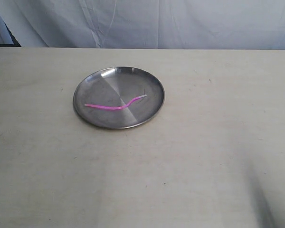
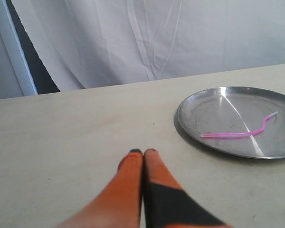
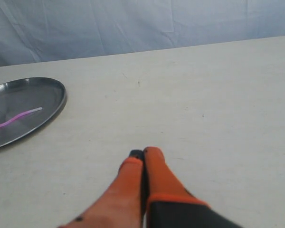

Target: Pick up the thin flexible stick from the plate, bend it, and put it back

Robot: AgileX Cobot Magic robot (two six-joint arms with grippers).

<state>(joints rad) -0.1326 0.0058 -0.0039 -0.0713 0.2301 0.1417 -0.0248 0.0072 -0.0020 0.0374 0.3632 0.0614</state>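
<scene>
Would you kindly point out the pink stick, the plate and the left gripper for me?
pink stick [image 1: 111,109], exterior view, middle of the strand.
plate [image 1: 118,80], exterior view, bare inner surface.
left gripper [image 2: 143,152], left wrist view, between its closed fingertips.

Left gripper [image 2: 143,152] fingers [image 2: 128,183] pressed together, empty; bent pink stick [image 2: 237,133] lying in plate [image 2: 199,107].

We see the stick [image 1: 111,108] bright pink with a whitish end, and the plate [image 1: 104,78] shiny grey with brushed streaks. The bench [image 1: 204,142] is pale beige, faintly grained, and the cloth [image 1: 156,23] bluish white. The left claw [image 2: 143,152] and the right claw [image 3: 143,153] are orange with black patches.
</scene>
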